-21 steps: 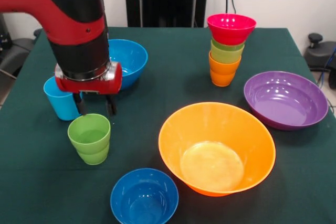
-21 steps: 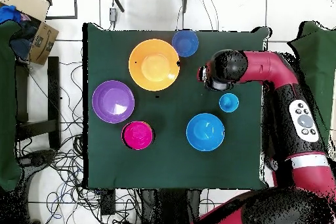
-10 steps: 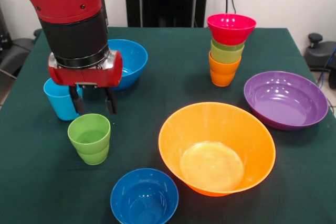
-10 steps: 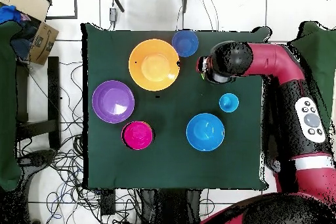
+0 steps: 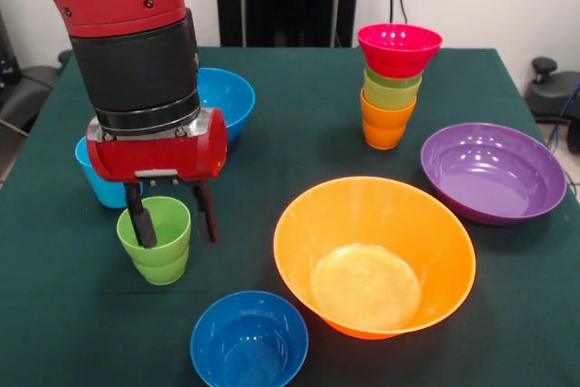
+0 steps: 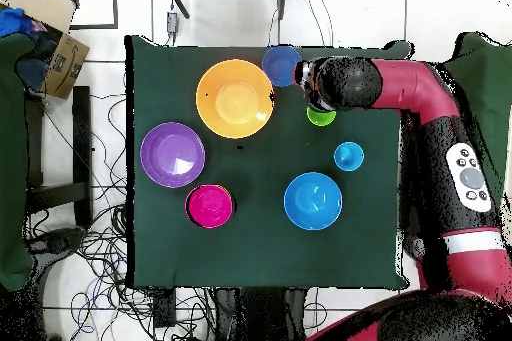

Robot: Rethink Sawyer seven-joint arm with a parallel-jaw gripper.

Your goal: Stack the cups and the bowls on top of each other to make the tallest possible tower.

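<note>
Tower behind biggest bowl, stepped cup far left.

Glossy, smooth plastic cups and bowls on matt dark green cloth over the tabletop, beneath a shiny red-shelled arm.

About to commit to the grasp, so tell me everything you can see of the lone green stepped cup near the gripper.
The green stepped cup is glossy lime plastic, wider at the rim, with a ridged step partway down. It stands upright and empty on the green tablecloth, apart from the other cups and bowls. The open gripper is above and in front of it: one finger shows in front of the cup's mouth, the other outside to its right. Contact cannot be told.
</note>
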